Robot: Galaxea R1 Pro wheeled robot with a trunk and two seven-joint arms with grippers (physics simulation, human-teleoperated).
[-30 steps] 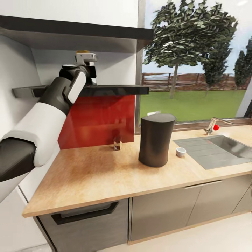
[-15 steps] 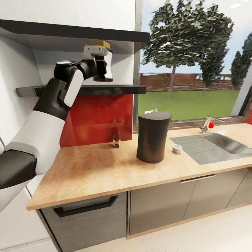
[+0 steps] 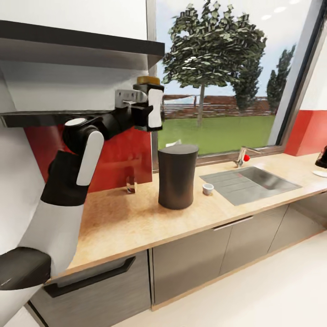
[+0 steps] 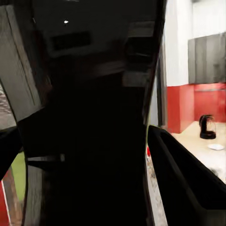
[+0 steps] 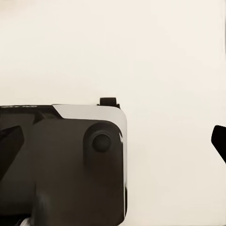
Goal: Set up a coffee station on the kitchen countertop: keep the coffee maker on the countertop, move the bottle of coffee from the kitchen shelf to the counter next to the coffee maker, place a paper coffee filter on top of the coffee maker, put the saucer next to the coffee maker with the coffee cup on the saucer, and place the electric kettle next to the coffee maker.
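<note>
I've got the left gripper (image 3: 144, 109) clamped on the bottle of coffee (image 3: 153, 105), held in the air past the end of the kitchen shelf (image 3: 50, 117), above the surface (image 3: 136, 213) and just up-left of the coffee maker (image 3: 177, 176). Yellow cap up, bottle approx upright. Coffee maker stands on the surface; coffee cup (image 3: 208, 189) sits near it, btwn it and the sink (image 3: 247, 181). Electric kettle (image 3: 323, 158) is at the far right end of the surface, w/ the saucer (image 3: 321, 173) just beside it. Left wrist view: dark bottle (image 4: 89, 132) up close. Right gripper: can't tell its state from the right wrist view.
</note>
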